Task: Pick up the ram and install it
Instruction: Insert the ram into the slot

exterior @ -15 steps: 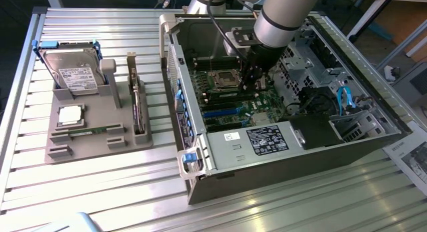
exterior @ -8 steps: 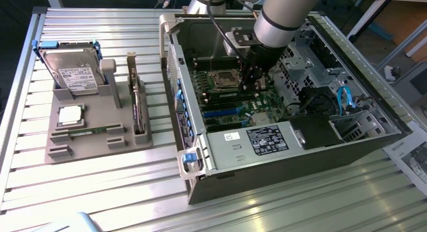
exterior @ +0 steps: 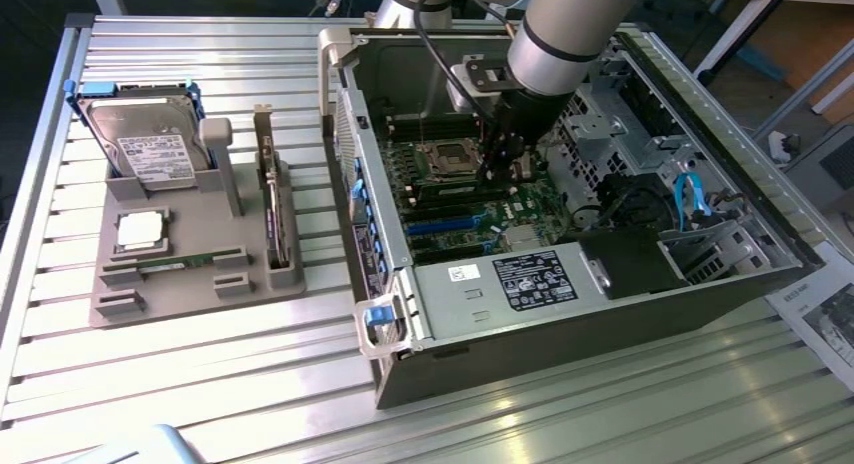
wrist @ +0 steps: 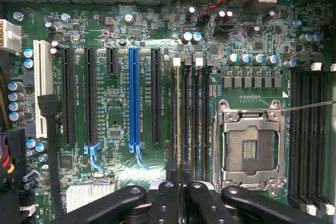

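Ribbed metal table [exterior: 200, 384], soft glare along it

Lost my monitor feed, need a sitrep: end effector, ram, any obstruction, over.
End effector shut on ram. Ram edge-on along a slot beside the CPU socket, seating unclear. Nothing seen across that slot.

Counts, tray side: tray [exterior: 200, 294] 1, hard drive [exterior: 154, 144] 1, CPU chip [exterior: 140, 231] 1, card [exterior: 274, 214] 1. Case [exterior: 574, 339] 1. On the board [wrist: 121, 169]: CPU socket [wrist: 251, 142] 1, blue slot [wrist: 134, 98] 1, white slot [wrist: 39, 93] 1, black PCIe slots [wrist: 68, 98] 4, ram [wrist: 178, 119] 1.
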You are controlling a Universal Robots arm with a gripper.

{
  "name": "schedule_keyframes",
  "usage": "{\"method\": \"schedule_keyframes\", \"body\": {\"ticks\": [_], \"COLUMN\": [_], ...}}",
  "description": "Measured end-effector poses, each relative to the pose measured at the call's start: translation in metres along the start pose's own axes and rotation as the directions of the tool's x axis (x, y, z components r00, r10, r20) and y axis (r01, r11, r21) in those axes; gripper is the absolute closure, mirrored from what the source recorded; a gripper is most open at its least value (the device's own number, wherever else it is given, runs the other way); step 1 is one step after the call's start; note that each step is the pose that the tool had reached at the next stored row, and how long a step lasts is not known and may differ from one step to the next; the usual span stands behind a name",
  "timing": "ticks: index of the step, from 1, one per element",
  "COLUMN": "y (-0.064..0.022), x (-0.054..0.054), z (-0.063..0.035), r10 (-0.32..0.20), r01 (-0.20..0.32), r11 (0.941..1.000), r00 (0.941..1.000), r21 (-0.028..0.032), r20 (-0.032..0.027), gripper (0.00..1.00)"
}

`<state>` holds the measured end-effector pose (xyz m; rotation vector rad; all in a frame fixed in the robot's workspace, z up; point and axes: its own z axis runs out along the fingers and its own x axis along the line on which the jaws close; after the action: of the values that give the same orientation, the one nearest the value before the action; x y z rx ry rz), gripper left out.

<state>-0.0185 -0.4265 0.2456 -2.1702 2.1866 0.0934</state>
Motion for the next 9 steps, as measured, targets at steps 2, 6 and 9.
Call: {"method": "schedule_keyframes", "body": {"ticks": [2, 6, 9], "y": [0.0, 0.0, 0.0], "x": [0.0001, 0.0002, 0.0003], "z": [0.0011, 0.0023, 0.0036], "r10": [0.0, 0.0, 0.0], "r01": [0.0, 0.0, 0.0], "r11": [1.0, 1.0, 1.0], "r00": [1.0, 1.0, 1.0], "r21": [0.0, 0.0, 0.0], "r20": [-0.0001, -0.0002, -0.0001], "gripper": [0.88, 0.88, 0.88]}}
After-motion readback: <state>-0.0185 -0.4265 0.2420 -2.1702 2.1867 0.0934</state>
